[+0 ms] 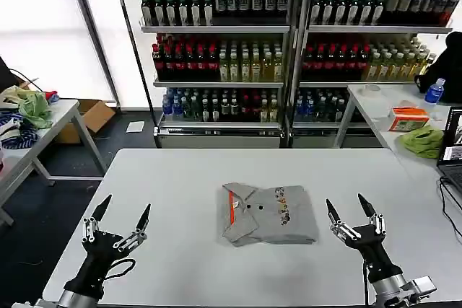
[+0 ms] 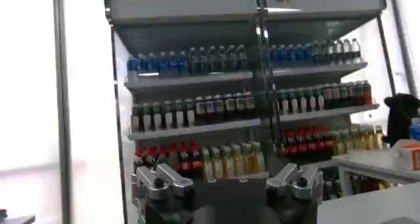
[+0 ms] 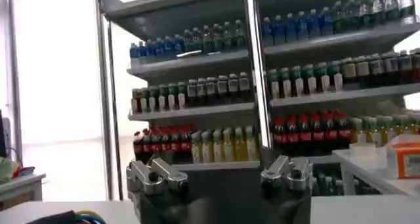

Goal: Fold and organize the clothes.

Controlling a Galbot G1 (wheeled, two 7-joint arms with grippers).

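Your item: one grey collared shirt (image 1: pixel 268 214), folded into a compact rectangle, lying flat near the middle of the white table (image 1: pixel 180 185). Its collar faces your left, with the orange inner neckband and two dark buttons showing; the small multicoloured print sits toward the right half of the fold.

Your left gripper (image 1: pixel 123 216) is raised above the table's near left corner, fingers spread wide and pointing forward, holding nothing. It is well apart from the shirt, which lies to its right.

Your right gripper (image 1: pixel 349 212) stands above the near right part of the table, fingers likewise spread and empty. It sits nearer the shirt's right edge but does not touch it.

Behind the table: shelving (image 1: pixel 289 41) stocked with rows of bottled drinks. To your far right: a side table carrying a lime-green cloth (image 1: pixel 424 140).
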